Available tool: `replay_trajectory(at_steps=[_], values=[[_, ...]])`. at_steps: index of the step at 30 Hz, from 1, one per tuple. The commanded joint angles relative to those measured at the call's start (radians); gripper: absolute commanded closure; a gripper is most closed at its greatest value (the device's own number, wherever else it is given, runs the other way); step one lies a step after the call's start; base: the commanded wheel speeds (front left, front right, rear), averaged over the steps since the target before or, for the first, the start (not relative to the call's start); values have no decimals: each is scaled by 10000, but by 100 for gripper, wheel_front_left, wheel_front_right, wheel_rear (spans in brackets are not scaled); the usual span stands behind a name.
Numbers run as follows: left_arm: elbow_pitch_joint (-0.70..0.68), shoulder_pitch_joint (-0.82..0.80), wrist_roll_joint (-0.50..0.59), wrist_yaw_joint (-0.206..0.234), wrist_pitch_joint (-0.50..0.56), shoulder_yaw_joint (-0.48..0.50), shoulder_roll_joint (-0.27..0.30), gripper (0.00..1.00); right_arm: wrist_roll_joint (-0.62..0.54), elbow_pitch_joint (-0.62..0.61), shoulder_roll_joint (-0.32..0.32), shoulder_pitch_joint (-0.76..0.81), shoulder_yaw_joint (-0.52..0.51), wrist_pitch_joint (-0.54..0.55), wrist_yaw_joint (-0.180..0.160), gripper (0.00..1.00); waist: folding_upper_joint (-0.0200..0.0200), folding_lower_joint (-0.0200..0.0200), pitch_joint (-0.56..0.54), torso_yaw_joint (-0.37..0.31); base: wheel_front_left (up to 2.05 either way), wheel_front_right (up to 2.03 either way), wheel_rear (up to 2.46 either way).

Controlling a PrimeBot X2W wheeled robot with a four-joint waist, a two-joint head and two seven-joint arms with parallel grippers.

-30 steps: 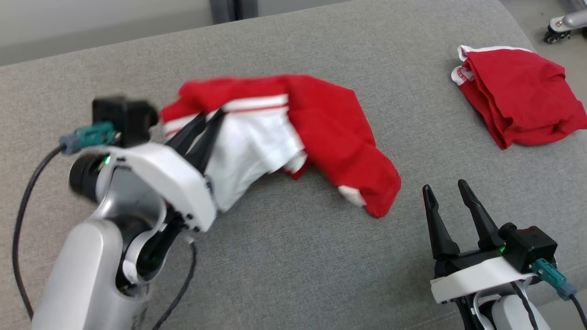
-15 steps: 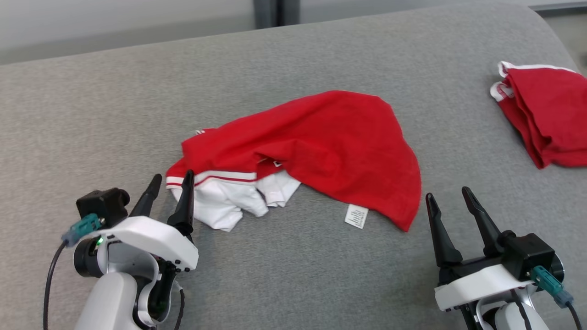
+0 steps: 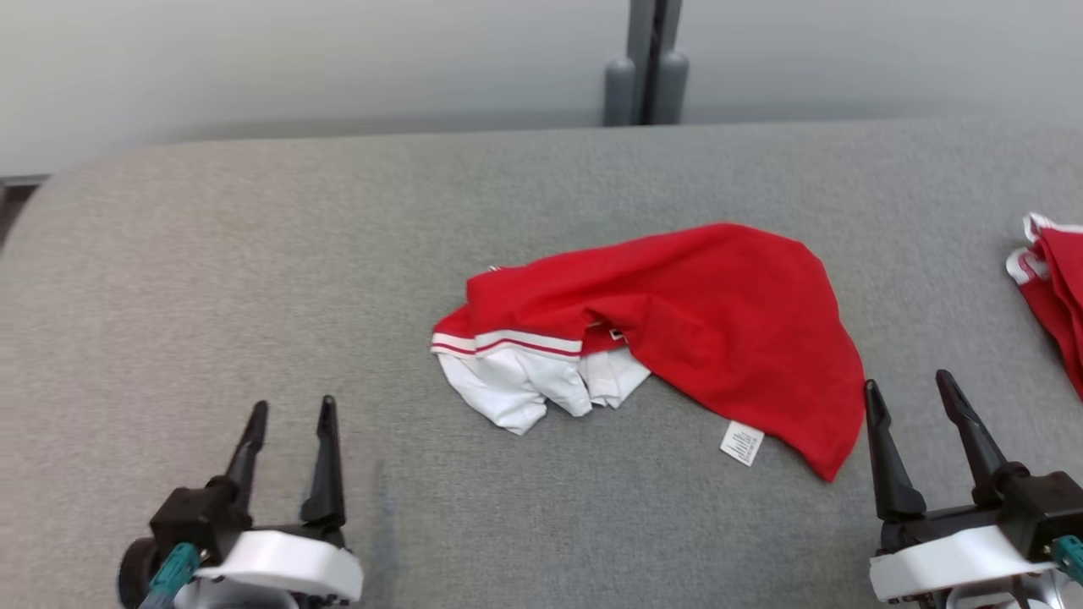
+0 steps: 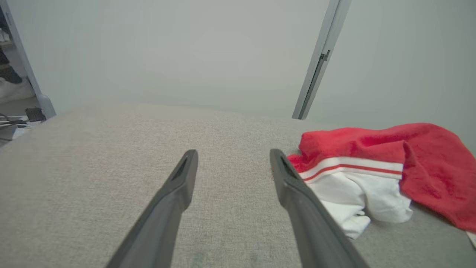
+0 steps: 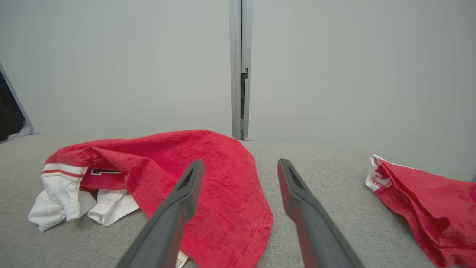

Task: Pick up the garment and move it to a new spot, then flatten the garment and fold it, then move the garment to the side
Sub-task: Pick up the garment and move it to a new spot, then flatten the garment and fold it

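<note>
The left hand (image 3: 293, 404) is released, its 2 dark fingers spread over bare grey bench (image 3: 211, 279) and gripping nothing. Ahead of it and off to its right, well apart from its fingertips, lies the garment (image 3: 728, 321), a crumpled red heap resting on the bench. The garment's white part (image 3: 516, 393), edged with a red-and-white stripe, is the end nearest this hand. A small white label (image 3: 742, 442) sticks out from the garment's near edge. The right hand (image 3: 907, 381) is also released and empty. The garment's red tail ends just beside its left finger, and in the right wrist view the red cloth spreads ahead and left of that hand. Further to its right lies another red garment (image 3: 1058, 288), apart from both hands.
</note>
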Motion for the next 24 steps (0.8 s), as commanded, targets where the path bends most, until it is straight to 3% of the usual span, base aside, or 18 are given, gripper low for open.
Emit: replay_trajectory(at_steps=[1, 12, 24], values=[[-279, 251, 383, -41, -57, 230, 74, 0, -89, -123, -63, 157, -116, -3, -3, 0, 0, 0, -469, 380, 0, 0, 0], [-1074, 1525, 1532, -935, -58, 1490, -218, 0, -203, -230, -6, 695, 82, -3, -3, 0, 0, 0, -1057, 150, 0, 0, 0], [-1450, 1935, 1620, -1138, -60, 2213, -336, 0, -112, -311, 133, 933, -162, -3, -3, 0, 0, 0, -1235, -155, 0, 0, 0]])
